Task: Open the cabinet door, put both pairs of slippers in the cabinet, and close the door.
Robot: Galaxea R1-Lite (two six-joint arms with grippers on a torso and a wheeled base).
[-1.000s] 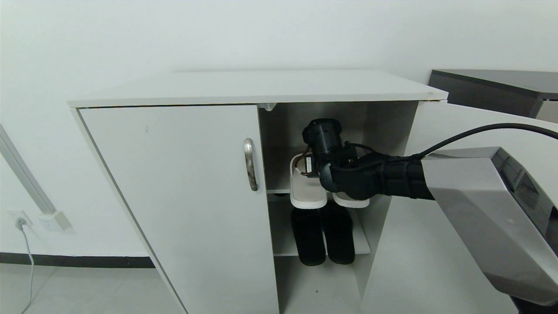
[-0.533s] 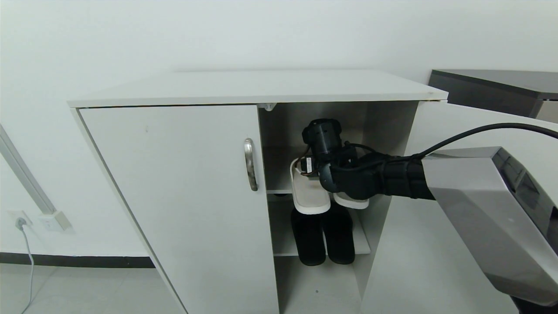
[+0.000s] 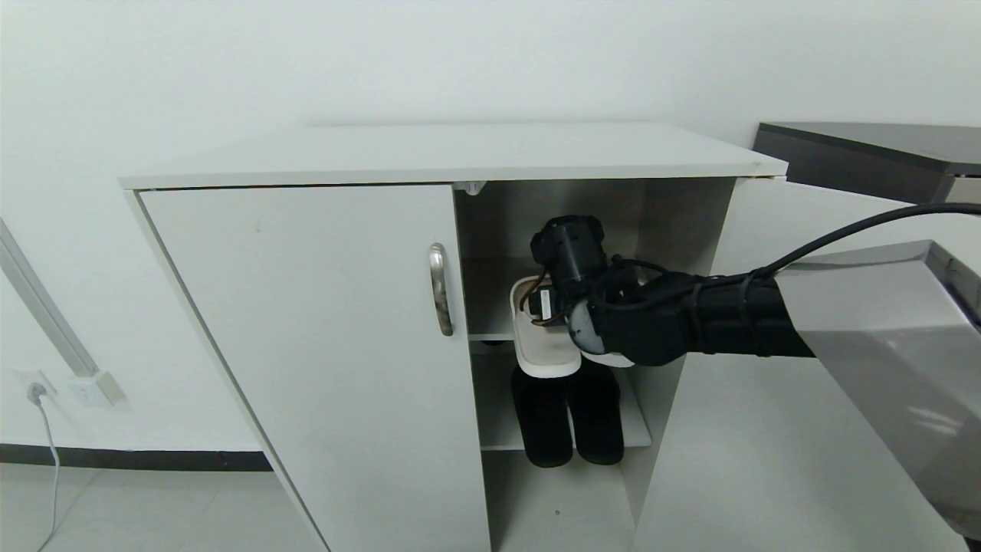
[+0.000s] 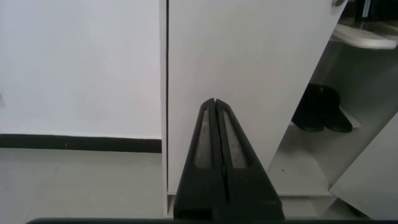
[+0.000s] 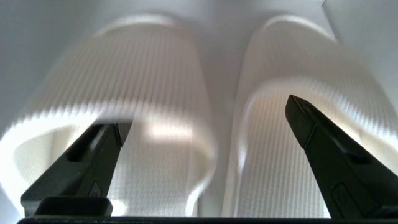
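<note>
The white cabinet (image 3: 444, 153) has its right door (image 3: 736, 429) swung open and its left door (image 3: 306, 345) closed. A white pair of slippers (image 3: 544, 349) lies on the upper shelf, the left one's heel jutting over the shelf edge. A black pair (image 3: 567, 422) rests on the shelf below. My right gripper (image 5: 205, 149) is inside the cabinet, open, with one finger over each white slipper (image 5: 155, 93). Low before the closed left door my left gripper (image 4: 214, 109) stays shut and empty, with the black slippers (image 4: 320, 112) off to one side.
The closed door carries a metal handle (image 3: 438, 289) beside the opening. A dark desk (image 3: 874, 153) stands right of the cabinet. A wall socket with a cable (image 3: 34, 392) sits low on the left wall, above grey floor.
My right arm has drawn back from the shelf. The left white slipper has slid outward, its heel now hanging farther over the shelf edge.
</note>
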